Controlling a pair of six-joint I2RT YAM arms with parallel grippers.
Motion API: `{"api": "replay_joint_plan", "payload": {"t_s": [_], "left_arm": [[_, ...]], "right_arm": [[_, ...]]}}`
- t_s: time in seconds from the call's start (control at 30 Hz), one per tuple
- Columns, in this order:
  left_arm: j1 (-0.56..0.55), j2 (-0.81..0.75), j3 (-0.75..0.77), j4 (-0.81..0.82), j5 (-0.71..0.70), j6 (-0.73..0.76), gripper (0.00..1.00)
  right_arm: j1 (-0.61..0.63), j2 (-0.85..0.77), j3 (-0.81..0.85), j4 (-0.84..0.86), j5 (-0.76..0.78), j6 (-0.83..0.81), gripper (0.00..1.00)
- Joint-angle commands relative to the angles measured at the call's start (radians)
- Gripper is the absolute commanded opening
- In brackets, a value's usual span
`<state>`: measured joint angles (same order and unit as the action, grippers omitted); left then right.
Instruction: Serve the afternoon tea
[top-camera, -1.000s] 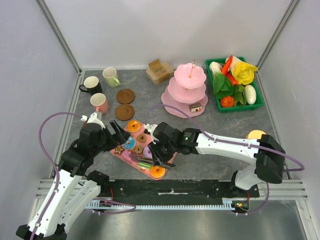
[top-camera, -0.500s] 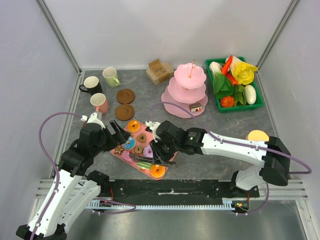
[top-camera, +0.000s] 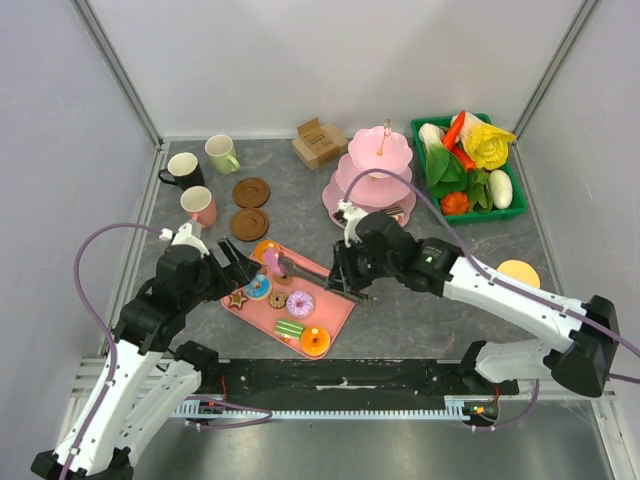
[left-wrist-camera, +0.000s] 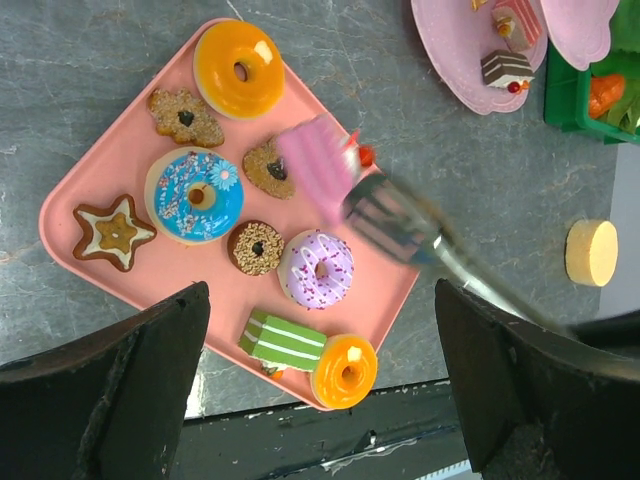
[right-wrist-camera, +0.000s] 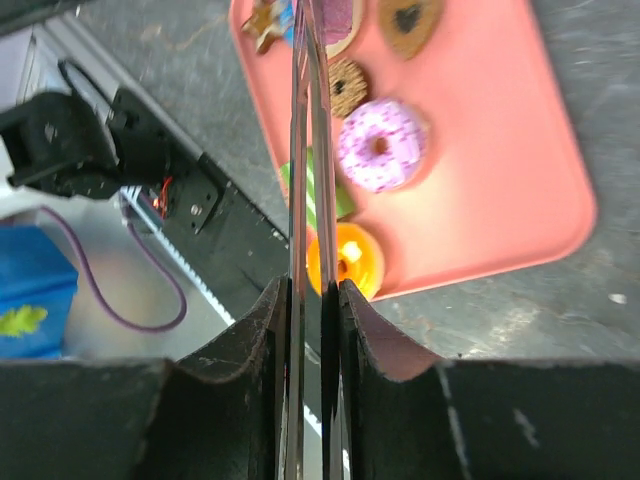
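The right jaws are closed on long metal tongs (left-wrist-camera: 400, 225), whose tips pinch a pink toy cake slice (left-wrist-camera: 318, 165) ahead, above the flat pink tray (left-wrist-camera: 390, 285). The left jaws are open, empty. The pink tiered stand (top-camera: 368, 185) lies behind the right jaws, nearer that arm.
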<state>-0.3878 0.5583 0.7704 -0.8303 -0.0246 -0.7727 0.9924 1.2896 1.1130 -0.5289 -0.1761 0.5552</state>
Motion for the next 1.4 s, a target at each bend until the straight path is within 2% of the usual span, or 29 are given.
{"api": "replay_joint_plan", "payload": {"t_s": [0.0,0.2,0.47,0.63,1.0,1.3,1.37], "left_arm": [[0.003,0.011,0.035,0.048,-0.005,-0.014,0.99],[0.001,0.032,0.024,0.062,0.000,-0.010,0.99],[0.003,0.051,0.021,0.072,0.011,0.001,0.99],[0.003,0.045,0.017,0.077,0.005,0.007,0.99],[0.003,0.069,-0.002,0.097,0.015,0.012,0.99],[0.003,0.074,-0.005,0.106,0.020,0.013,0.99],[0.003,0.072,-0.005,0.106,0.020,0.013,0.99]], "right_arm": [[-0.113,-0.078,-0.033,0.037,0.027,0.020,0.21],[-0.245,-0.099,-0.050,0.033,0.090,-0.011,0.22],[-0.360,-0.038,-0.015,0.003,0.141,-0.070,0.22],[-0.396,0.017,0.030,-0.071,0.210,-0.120,0.22],[-0.454,0.077,0.050,-0.077,0.283,-0.147,0.23],[-0.469,0.099,0.045,-0.085,0.308,-0.166,0.31],[-0.469,0.093,0.044,-0.089,0.294,-0.166,0.36]]}}
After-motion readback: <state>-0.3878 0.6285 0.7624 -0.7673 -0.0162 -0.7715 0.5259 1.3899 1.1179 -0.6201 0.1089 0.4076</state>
